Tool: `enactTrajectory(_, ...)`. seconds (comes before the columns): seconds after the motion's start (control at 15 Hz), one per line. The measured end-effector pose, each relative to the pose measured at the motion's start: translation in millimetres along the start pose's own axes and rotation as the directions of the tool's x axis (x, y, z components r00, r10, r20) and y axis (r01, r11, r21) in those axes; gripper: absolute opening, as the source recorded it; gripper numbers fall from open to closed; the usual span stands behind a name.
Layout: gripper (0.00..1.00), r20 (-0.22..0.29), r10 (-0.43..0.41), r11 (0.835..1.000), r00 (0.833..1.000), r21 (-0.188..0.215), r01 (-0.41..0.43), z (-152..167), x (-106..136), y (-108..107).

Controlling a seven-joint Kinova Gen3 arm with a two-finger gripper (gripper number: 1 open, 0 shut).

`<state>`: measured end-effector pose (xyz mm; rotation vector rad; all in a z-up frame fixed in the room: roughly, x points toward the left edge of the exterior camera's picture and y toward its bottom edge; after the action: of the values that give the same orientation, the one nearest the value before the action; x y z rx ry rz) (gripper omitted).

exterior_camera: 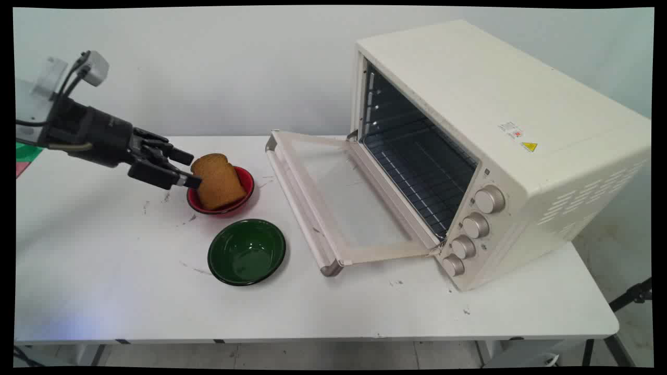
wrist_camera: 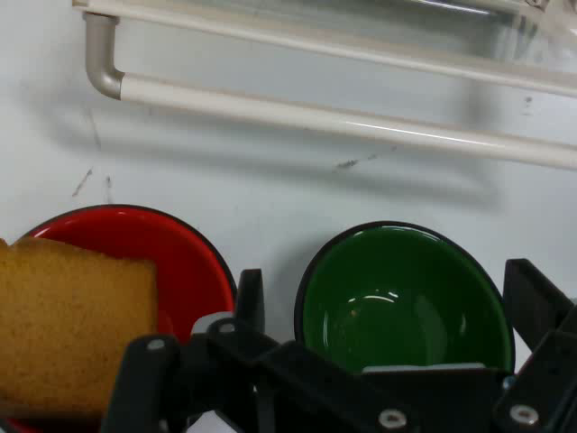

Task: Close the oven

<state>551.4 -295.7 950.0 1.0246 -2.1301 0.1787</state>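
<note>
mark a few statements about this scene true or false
1. The oven door is shut. False: it hangs open, lying flat over the table.
2. The bread sits in the red bowl. True.
3. The green bowl holds a slice of bread. False: it is empty.
4. The gripper is beside the bread, with open fingers. True.
5. The oven rack holds a tray of food. False: nothing shows on the rack.
</note>
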Motion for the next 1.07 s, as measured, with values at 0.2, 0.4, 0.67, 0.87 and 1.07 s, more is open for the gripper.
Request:
enactTrajectory(0.2,1.00,0.004,-0.028,1.000,1.000,0.004,0.028,15,-6,1)
enactTrajectory(0.4,1.00,0.006,-0.055,0.998,0.998,0.012,0.055,35,-10,4)
enactTrajectory(0.67,1.00,0.007,-0.075,0.997,0.997,0.023,0.075,66,-10,11)
enactTrajectory(0.87,1.00,0.008,-0.055,0.998,0.998,0.036,0.054,91,-8,14)
enactTrajectory(1.07,1.00,0.012,-0.017,0.999,1.000,0.043,0.016,117,-6,15)
